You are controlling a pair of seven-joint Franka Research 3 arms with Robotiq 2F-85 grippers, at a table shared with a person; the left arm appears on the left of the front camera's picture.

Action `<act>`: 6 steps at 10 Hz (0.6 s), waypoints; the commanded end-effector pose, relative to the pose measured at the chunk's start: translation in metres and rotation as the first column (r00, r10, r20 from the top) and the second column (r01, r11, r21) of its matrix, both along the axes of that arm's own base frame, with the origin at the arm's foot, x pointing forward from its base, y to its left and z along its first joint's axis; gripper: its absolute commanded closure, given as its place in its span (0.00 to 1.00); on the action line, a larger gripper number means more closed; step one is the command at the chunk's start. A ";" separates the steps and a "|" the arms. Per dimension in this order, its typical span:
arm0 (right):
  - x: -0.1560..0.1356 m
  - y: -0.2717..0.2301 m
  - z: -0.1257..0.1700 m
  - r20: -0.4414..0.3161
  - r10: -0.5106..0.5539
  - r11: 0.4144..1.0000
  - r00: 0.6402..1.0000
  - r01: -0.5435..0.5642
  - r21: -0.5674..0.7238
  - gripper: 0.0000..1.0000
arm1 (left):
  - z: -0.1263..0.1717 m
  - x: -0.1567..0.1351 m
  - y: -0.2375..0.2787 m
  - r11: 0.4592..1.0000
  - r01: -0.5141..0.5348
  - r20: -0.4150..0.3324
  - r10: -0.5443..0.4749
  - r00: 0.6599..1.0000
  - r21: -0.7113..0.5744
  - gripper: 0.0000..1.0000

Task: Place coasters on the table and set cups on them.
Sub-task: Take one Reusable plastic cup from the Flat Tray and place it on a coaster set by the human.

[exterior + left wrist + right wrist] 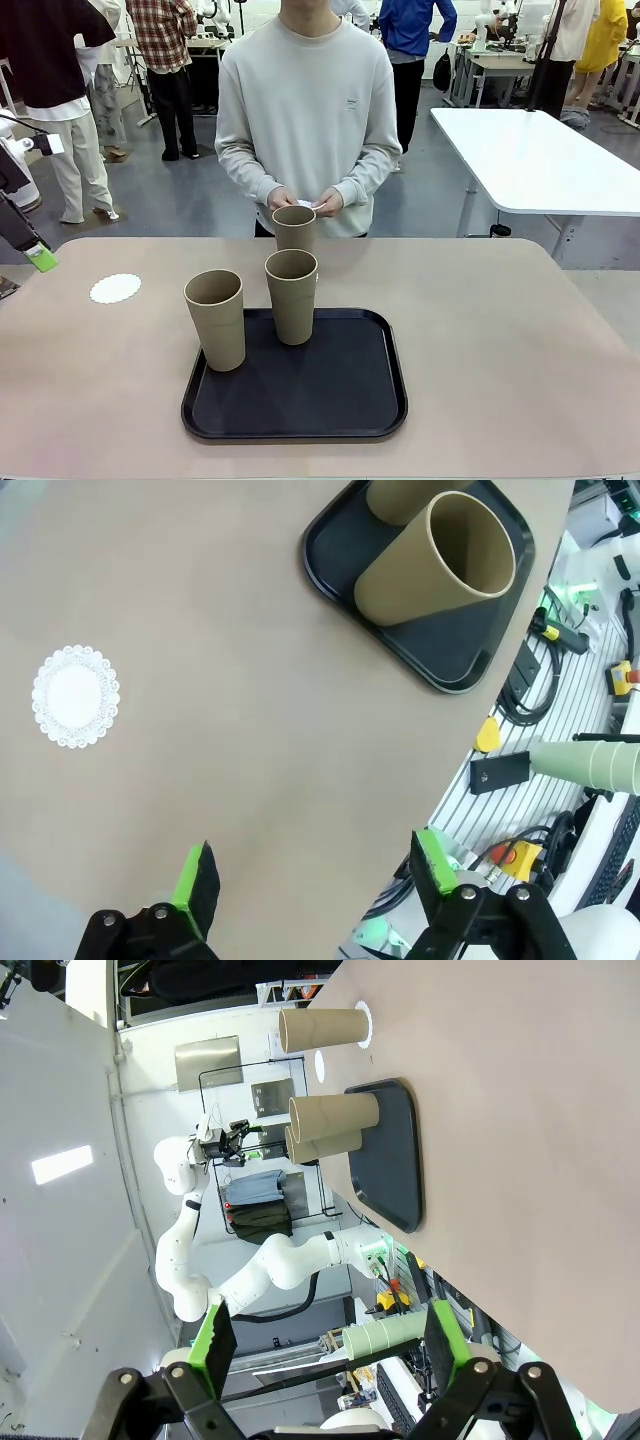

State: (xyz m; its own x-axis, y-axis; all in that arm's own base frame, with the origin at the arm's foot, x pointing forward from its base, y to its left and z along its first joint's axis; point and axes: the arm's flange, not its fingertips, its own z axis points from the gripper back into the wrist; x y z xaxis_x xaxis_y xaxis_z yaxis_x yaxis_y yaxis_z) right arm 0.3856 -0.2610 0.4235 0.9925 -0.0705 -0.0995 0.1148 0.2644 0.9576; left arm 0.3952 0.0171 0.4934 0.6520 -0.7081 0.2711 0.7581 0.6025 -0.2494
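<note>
- Cups stand two to a black tray (335, 395) at the near middle of the tabletop (500, 340): the left cup (215, 325) at the tray's left side, the middle cup (291, 300) at its far edge. Both are upright, open end up, with nothing inside.
- The robot's left hand (312, 865) hangs over the tabletop's left edge, fingers spread wide, gripping nothing.
- The robot's right hand (328, 1325) is off to the side of the tabletop, well away from the tray, fingers also spread wide and empty.
- A white lacy coaster (115, 288) lies flat and bare on the tabletop, left of the tray.
- The far cup (294, 225) stands upright beyond the tray; the right wrist view shows a second coaster (368, 1022) under its base.
- Behind it, the person's hands (283, 197) hold something small and white (305, 204); what it is cannot be told.
</note>
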 end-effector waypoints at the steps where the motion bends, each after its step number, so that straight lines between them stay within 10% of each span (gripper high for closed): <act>1: -0.002 0.000 0.000 -0.004 0.004 1.000 1.000 -0.004 -0.003 0.00 | 0.001 0.002 -0.003 1.000 -0.002 0.017 0.002 1.000 0.011 0.00; 4: -0.002 0.000 0.000 -0.004 0.004 1.000 1.000 -0.004 -0.003 0.00 | -0.029 0.018 -0.020 0.969 0.192 0.147 -0.170 0.975 -0.153 0.00; 6: -0.002 0.000 0.000 -0.004 0.004 1.000 1.000 -0.004 -0.003 0.00 | -0.047 0.012 -0.029 0.896 0.349 0.390 -0.228 0.892 -0.275 0.00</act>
